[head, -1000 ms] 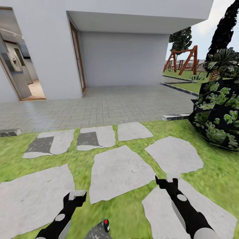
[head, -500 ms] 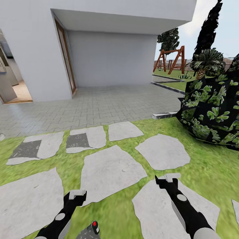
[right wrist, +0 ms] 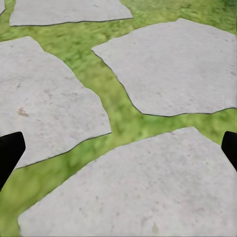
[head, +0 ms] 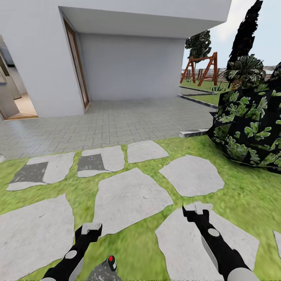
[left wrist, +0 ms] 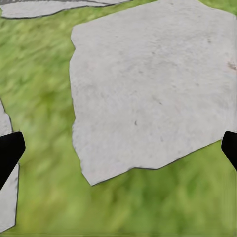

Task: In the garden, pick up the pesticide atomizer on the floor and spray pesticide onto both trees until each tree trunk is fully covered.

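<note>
Dark bush (head: 249, 125) is cropped by the frame edge.

white house (head: 128, 66) beside a lawn (head: 249, 195)
grey stepping stones (head: 130, 199) crossed the grass toward a paved patio (head: 117, 125); a wooden swing frame (head: 203, 68) stood beyond.

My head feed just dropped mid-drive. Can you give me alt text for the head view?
Both arms reach forward over grey stepping stones set in green lawn, the left hand and right hand both empty. Beyond lie a paved patio and white house, with a dark leafy bush at the right.
</note>
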